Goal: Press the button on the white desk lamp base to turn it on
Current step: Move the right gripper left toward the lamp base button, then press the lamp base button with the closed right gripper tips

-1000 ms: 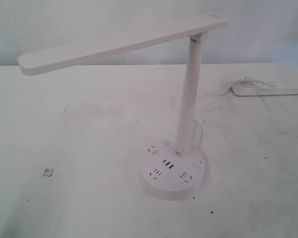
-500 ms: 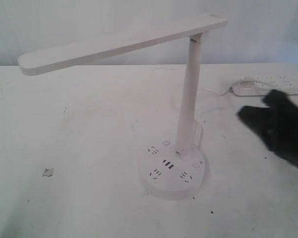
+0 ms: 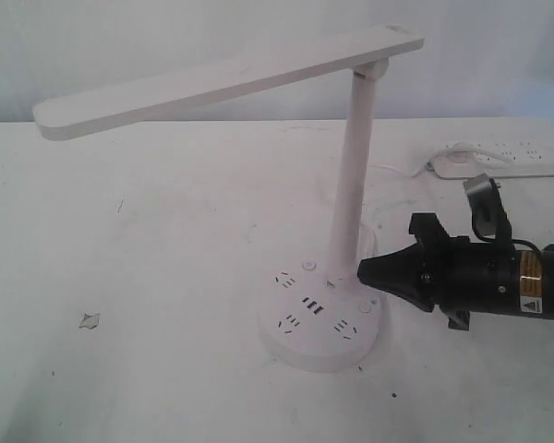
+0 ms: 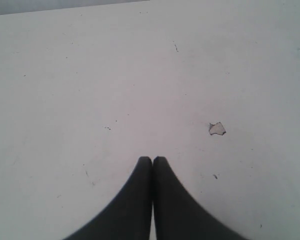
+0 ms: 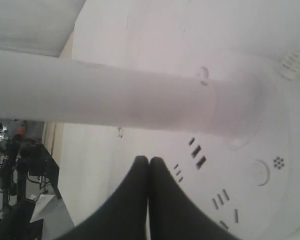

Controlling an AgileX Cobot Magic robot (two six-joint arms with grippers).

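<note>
My right hand, fingers pinched together, hovers by the white desk lamp base; the button sits just below my tip.

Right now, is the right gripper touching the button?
Apart. Right wrist view shows the button fully uncovered, with bare base between it and the shut right gripper.
</note>
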